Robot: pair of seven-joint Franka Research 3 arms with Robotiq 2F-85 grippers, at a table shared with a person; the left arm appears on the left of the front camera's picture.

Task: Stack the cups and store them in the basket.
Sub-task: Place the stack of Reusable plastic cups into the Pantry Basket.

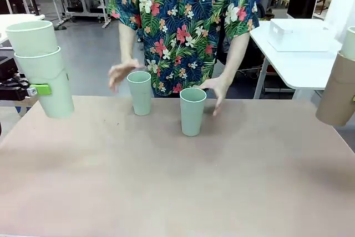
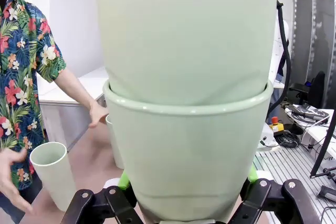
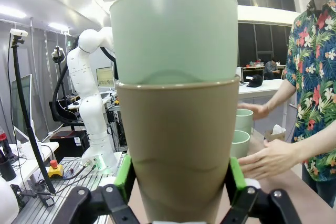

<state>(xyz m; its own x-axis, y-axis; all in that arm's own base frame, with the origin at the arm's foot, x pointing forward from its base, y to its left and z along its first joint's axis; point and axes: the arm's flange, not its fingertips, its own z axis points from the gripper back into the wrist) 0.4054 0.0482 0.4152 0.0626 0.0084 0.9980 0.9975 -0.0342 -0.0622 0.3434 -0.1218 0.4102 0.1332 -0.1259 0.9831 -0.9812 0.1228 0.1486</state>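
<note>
The left gripper (image 2: pixel 186 184) is clamped on the lower green cup (image 2: pixel 189 150), with a green pad on each side of it. A second green cup (image 2: pixel 184 30) sits nested in its mouth. In the front view this pair hangs upright at the table's left edge, off the surface. The right gripper (image 3: pixel 179 179) is closed in the same way on the brown cup (image 3: pixel 178 145), pads tight to its sides, with another green cup (image 3: pixel 173 32) nested inside. That pair is at the right edge of the front view, partly cut off. Two more green cups stand upright and apart on the pinkish table (image 1: pixel 177 187): the far cup (image 1: pixel 140 92) and the near cup (image 1: pixel 192 111). The person in a flowered shirt stands across the table. One hand (image 1: pixel 123 72) is just beside the far cup's rim, and the other hand (image 1: pixel 217 88) is just behind and to the right of the near cup. What looks like the white basket (image 1: pixel 299 34) sits on a white side table (image 1: pixel 299 67) behind, well apart from all the cups.
</note>
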